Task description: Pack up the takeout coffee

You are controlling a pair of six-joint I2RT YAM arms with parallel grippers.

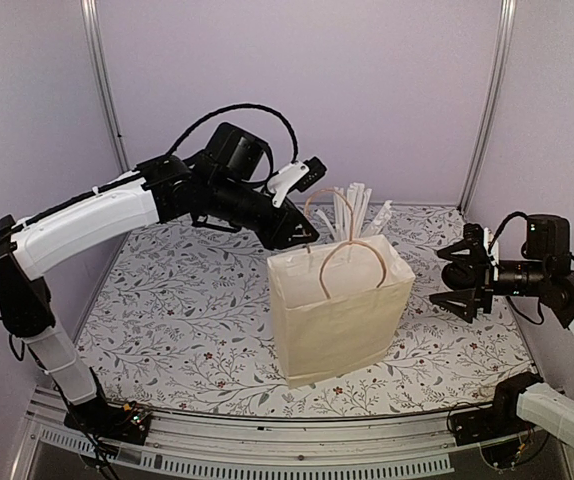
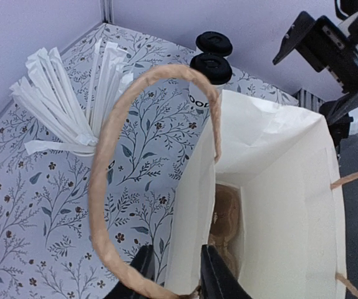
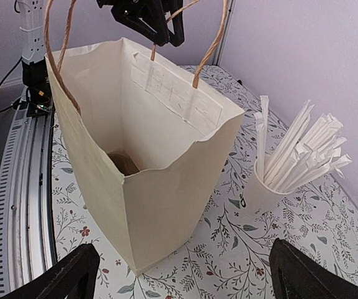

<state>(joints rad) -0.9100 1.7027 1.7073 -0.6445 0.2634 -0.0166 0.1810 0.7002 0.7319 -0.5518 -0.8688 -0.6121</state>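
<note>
The takeout coffee, a white cup with dark lettering and a black lid, stands on the table just past the far corner of the paper bag. It shows clearly only in the left wrist view. My left gripper sits astride the bag's back wall by a handle, its jaws narrowed but still a little apart from the paper. One finger is inside the bag, the other outside. My right gripper hangs wide open at the right of the bag, holding nothing.
A white cup of long white straws stands behind the bag. A second black-lidded cup is beyond the coffee. Something brown lies on the bag's floor. Purple walls close in the back and sides.
</note>
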